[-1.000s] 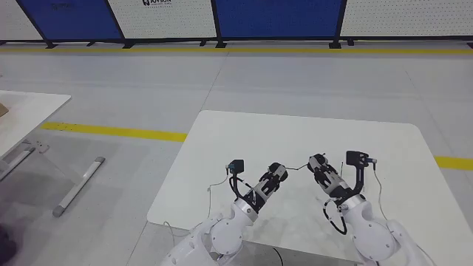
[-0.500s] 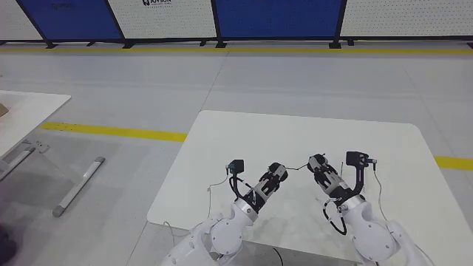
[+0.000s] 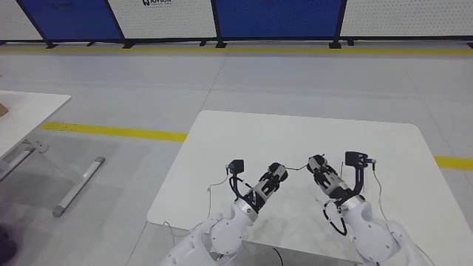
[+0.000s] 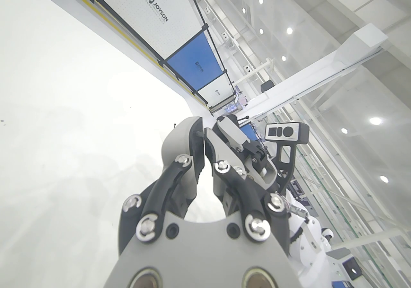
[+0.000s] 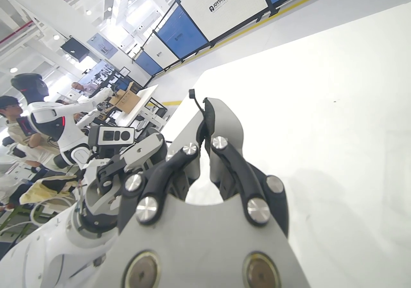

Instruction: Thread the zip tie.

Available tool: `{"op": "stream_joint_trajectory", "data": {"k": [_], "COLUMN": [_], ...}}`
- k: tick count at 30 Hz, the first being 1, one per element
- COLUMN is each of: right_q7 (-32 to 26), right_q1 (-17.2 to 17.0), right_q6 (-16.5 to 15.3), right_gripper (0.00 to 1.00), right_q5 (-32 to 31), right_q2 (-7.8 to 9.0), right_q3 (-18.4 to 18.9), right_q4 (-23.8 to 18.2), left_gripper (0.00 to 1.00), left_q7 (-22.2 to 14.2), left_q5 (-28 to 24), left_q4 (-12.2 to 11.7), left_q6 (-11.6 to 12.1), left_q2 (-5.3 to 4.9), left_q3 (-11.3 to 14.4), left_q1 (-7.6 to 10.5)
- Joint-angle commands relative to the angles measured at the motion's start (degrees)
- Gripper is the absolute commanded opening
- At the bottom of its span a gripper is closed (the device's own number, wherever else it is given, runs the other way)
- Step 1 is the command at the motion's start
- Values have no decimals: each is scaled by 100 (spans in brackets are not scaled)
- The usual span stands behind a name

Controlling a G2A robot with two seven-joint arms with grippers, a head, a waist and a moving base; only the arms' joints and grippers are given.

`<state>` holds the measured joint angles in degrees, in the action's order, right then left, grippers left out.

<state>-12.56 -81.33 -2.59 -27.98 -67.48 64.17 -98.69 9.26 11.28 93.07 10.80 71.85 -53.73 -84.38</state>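
Zip tie spans the gap between my two grippers, held above the white table. My right gripper is clamped on its strap, the head poking out past the fingertips, and my left gripper is pinched together on the other end.

Thin black zip tie spans between left tool and right tool, pinched by both.

left end effector, right end effector: pale grey fingers, black ribbed pads | black linkage bars, silver screws | glossy white rounded arm shells | black cables looped at wrists | boxy wrist cameras
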Motion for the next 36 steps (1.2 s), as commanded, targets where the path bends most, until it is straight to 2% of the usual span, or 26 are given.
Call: {"op": "stream_joint_trajectory", "data": {"k": [1, 15, 26, 36], "right_q7": [-2, 2, -49, 153], "right_q1": [10, 41, 194, -84], "right_q6": [-1, -82, -138, -162], "right_gripper": [0, 0, 0, 0], "right_q5": [-5, -20, 26, -23], "right_q2": [-9, -64, -144, -116], "right_q3": [-5, -26, -225, 104], "right_q4": [12, 60, 325, 69], "left_gripper": [0, 0, 0, 0], "left_q7": [0, 0, 0, 0], "left_q5": [0, 0, 0, 0], "left_q4": [0, 0, 0, 0], "left_q6": [0, 0, 0, 0], "left_q2": [0, 0, 0, 0], "left_q3": [0, 0, 0, 0], "left_q1": [0, 0, 0, 0]}}
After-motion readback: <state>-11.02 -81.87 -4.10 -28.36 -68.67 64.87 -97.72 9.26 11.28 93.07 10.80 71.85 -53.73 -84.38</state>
